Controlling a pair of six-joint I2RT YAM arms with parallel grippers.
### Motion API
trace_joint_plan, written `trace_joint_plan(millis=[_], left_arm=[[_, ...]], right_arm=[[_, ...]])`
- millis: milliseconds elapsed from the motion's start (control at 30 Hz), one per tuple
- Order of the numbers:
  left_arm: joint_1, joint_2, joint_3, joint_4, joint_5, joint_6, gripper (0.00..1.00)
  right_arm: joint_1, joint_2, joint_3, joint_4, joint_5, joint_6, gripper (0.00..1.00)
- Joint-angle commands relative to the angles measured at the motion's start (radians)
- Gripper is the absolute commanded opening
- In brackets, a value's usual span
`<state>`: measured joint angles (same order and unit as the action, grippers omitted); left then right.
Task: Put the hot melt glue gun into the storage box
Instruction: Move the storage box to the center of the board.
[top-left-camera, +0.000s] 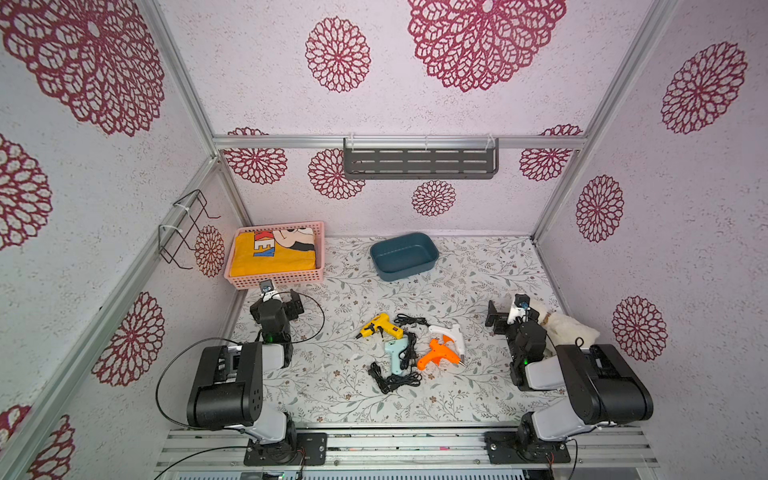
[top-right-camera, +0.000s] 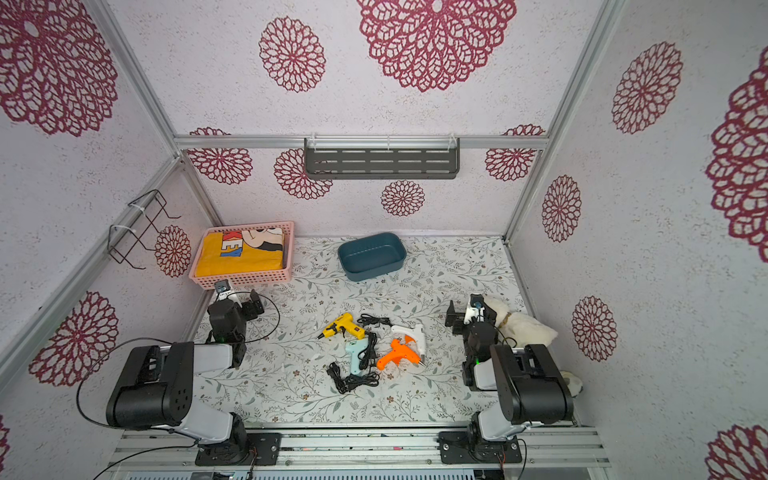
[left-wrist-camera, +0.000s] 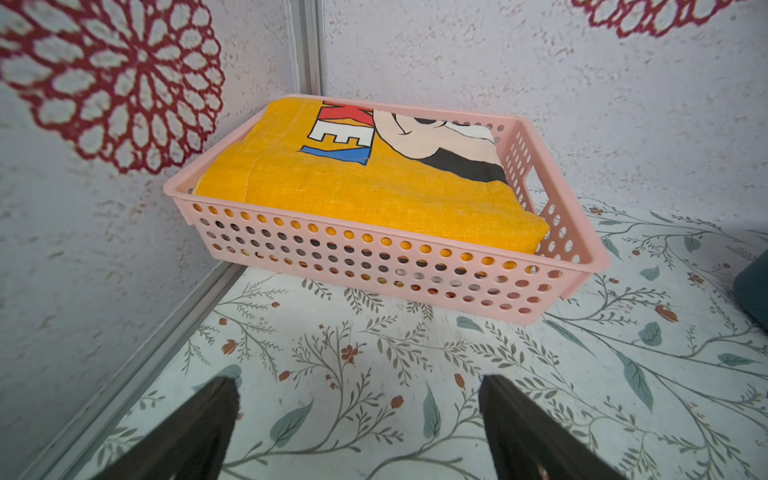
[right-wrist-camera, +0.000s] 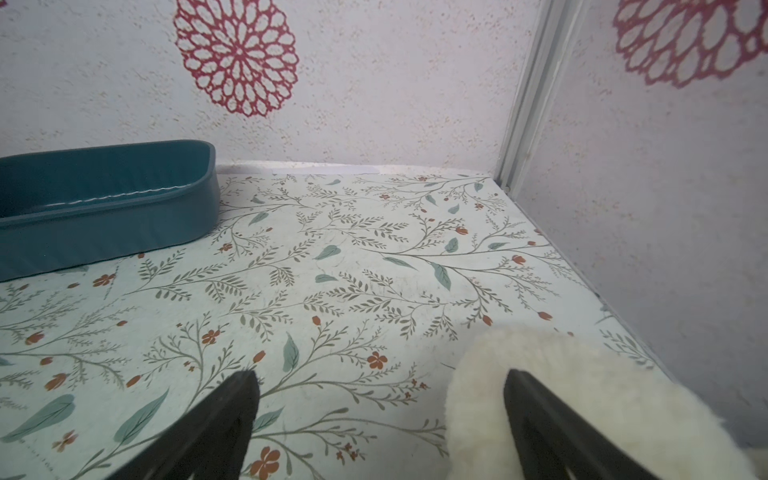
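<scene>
My right claw (right-wrist-camera: 380, 378) stood wide and empty, with one finger over a white plush toy (right-wrist-camera: 582, 399). The left claw (left-wrist-camera: 357, 386) was just as wide and held nothing, facing the pink basket (left-wrist-camera: 374, 266). Neither wrist view showed a gun. In a top view the white glue gun (top-left-camera: 451, 336) lay near the right claw, inward and slightly back toward its base. The orange glue gun (top-left-camera: 436, 356) was just beyond it, its barrel crosswise between the arms. The yellow glue gun (top-left-camera: 379, 326) sat farther from the left claw, so I judged the right arm nearer. The storage box (top-left-camera: 409, 274) lay empty, ahead and inward of that claw.
</scene>
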<state>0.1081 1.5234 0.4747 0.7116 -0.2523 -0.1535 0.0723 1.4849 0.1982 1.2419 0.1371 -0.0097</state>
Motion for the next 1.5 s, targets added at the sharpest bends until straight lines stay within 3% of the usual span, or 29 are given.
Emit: trace_joint_plan(millis=[0,200,267,400,500,700,1033,1467], left_arm=[[-0.027,-0.097,0.186,-0.337,0.005,0.025,0.98],[-0.14,-0.124,0.46,-0.694,0.077,0.019,1.0],[-0.205,-0.082,0.557,-0.787,0.078,0.022,0.98],[-0.33,0.064,0.784,-0.95,0.066,0.004,0.97],[-0.384,0.194,0.94,-1.051,0.06,-0.067,0.94],[-0.415,0.45,1.269,-1.335,0.094,-0.275,0.81],[-0.421,0.706,1.543,-1.522,0.199,-0.505,0.77],[-0.471,0.909,1.801,-1.604,0.21,-0.586,0.74]], right_arm=[[0.049,-0.113,0.082,-0.137,0.105,-0.029,0.99],[0.156,-0.22,0.221,-0.379,0.142,-0.073,0.99],[0.17,-0.222,0.296,-0.493,0.151,-0.016,0.99],[0.167,-0.052,0.638,-1.012,0.17,0.14,0.99],[0.182,0.077,0.826,-1.215,0.197,0.161,0.99],[0.188,0.14,0.978,-1.298,0.063,0.182,0.99],[0.184,0.288,1.207,-1.554,-0.109,0.238,0.99],[0.175,0.339,1.23,-1.624,-0.187,0.253,0.99]])
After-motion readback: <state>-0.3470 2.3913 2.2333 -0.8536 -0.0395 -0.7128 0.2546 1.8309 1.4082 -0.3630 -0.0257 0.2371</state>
